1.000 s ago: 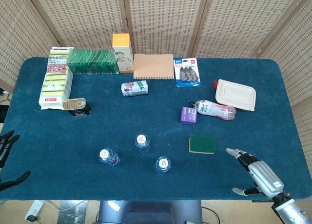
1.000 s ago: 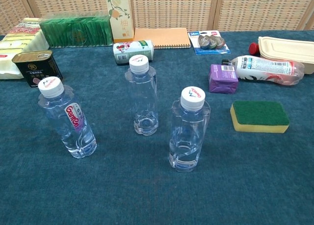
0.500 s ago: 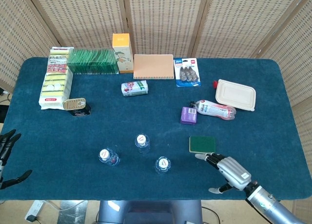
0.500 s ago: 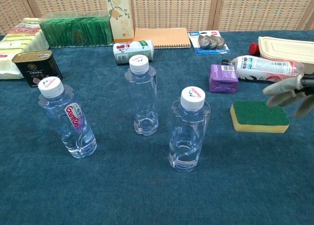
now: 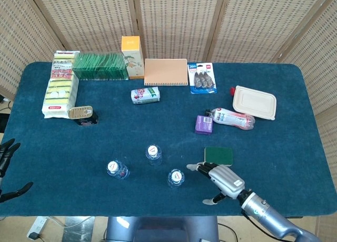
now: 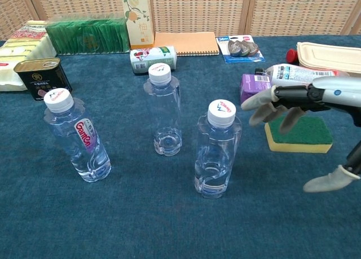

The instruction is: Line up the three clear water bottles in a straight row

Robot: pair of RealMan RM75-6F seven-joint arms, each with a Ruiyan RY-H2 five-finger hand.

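Left hand (image 5: 6, 152) sits at the table's 8 o'clock edge in the head view, dark fingers spread, holding nothing, well apart from everything; the chest view does not show it. 3 clear bottles stand upright in a shallow triangle near the front edge: left bottle (image 6: 77, 136) at 9 o'clock of the group, middle bottle (image 6: 163, 110) set back at 12 o'clock, right bottle (image 6: 217, 149) forward at 5 o'clock. Not yet a row. Right hand (image 6: 282, 104) reaches in from 3 o'clock of the right bottle, fingers spread and slightly curled, thumb low and apart, gripping nothing, fingertips near the cap but not touching. Likely step: take the right bottle. Best done by closing around the body below the shoulder, not the cap, since these light, nearly empty bottles probably tip easily; thumb on the near side, fingers behind, then slide or lift gently toward the line of the other 2. Green sponge (image 6: 299, 134) lies just under the wrist, so keep the arm clear. Head view gives the true layout from above and the left hand; chest view gives bottle height, water level, the red label on the left bottle, and the gap between fingertips and cap.
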